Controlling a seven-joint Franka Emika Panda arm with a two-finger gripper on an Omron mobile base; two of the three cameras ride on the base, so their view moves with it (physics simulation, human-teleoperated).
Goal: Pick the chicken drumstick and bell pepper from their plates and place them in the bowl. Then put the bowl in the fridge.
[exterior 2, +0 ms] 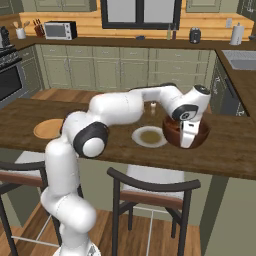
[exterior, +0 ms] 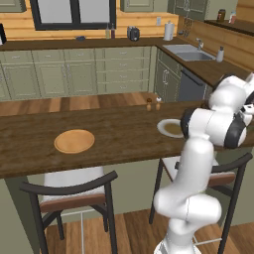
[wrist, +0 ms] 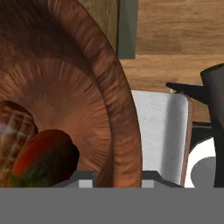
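Bowl (wrist: 109,87) upright, rim in end effector (wrist: 117,177)

The long counter (exterior: 124,134) is dark brown wood. Two black chairs (exterior: 74,191) with white seats stand in front of it. Green cabinets (exterior: 74,74) line the far wall under a dark window (exterior: 72,12). A sink (exterior: 191,53) sits at the right, and the floor (exterior: 74,103) is warm wooden boards.

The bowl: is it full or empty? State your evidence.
Not empty. The hand view shows the bowl holding the bell pepper and the chicken drumstick.
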